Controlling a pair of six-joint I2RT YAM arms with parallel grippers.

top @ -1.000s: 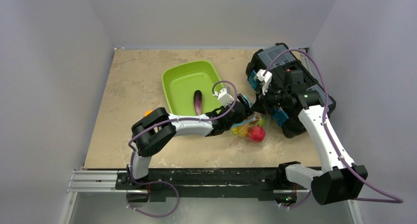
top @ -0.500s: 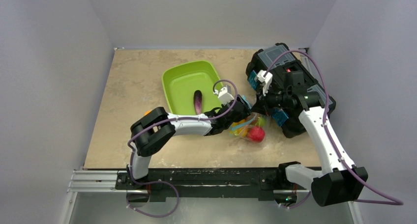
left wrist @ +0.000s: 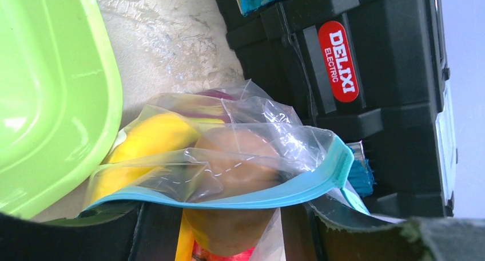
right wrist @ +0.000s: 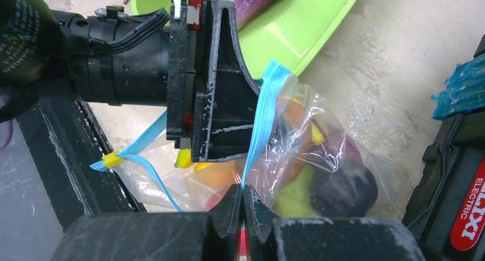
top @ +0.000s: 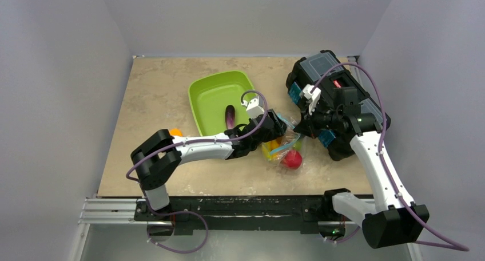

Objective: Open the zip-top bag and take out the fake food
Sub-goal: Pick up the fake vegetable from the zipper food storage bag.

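Observation:
The zip-top bag (top: 284, 152) lies between the green tray (top: 214, 92) and the black toolbox, its mouth pulled open. My right gripper (right wrist: 242, 192) is shut on one side of the blue zip strip (right wrist: 260, 109). My left gripper (left wrist: 229, 218) is half open at the bag's mouth, with the zip strip (left wrist: 257, 197) across its jaws and a brown piece (left wrist: 240, 152) gripped between its fingers. The bag holds a yellow banana (left wrist: 154, 138), a red apple (top: 293, 159), a green piece (right wrist: 297, 192) and a dark purple piece (right wrist: 343, 189). A purple eggplant (top: 230, 117) lies in the tray.
The black toolbox (top: 337, 95) with a red label stands right behind the bag, against my right arm. A small orange block (top: 174, 132) sits left of my left forearm. The tray's rim (left wrist: 108, 101) is close to the bag's left side.
My left arm has swung its elbow leftward and drawn its gripper slightly left and up. The bag has shifted slightly left. The right gripper still holds the strip.

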